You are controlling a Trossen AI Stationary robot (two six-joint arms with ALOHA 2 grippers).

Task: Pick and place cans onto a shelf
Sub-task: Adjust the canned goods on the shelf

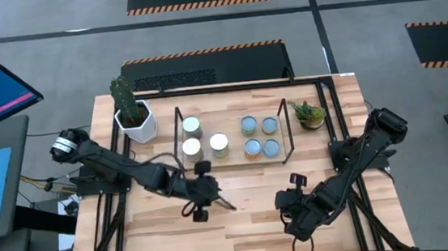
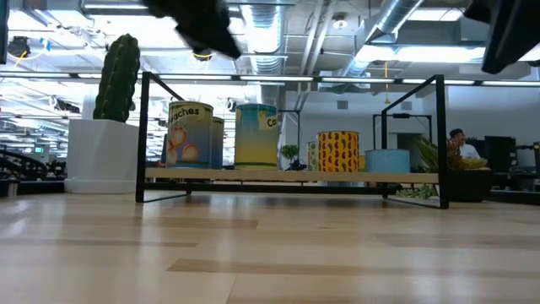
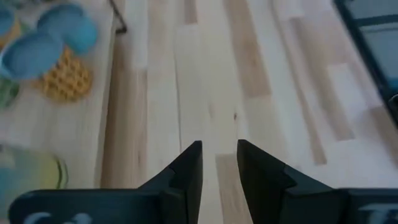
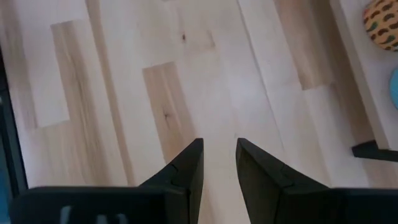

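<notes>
Several cans stand upright on the shelf's (image 1: pixel 236 163) pale board. Three with silvery tops (image 1: pixel 192 127) are on its left half, and several with teal tops (image 1: pixel 261 136) on its right. In the low view they stand in a row (image 2: pixel 256 135) inside the black rod frame (image 2: pixel 440 139). My left gripper (image 1: pixel 218 199) (image 3: pixel 219 144) hangs open over bare wood just near of the shelf's left half. My right gripper (image 1: pixel 291 217) (image 4: pixel 219 142) hangs open over bare wood toward the near right. Neither has anything between its fingers.
A white faceted pot with a tall cactus (image 1: pixel 131 109) stands left of the shelf. A small spiky green plant (image 1: pixel 310 115) stands to the shelf's right. Black frame rods (image 1: pixel 332 108) edge the table. Bare wood (image 1: pixel 250 237) lies between the shelf and the near edge.
</notes>
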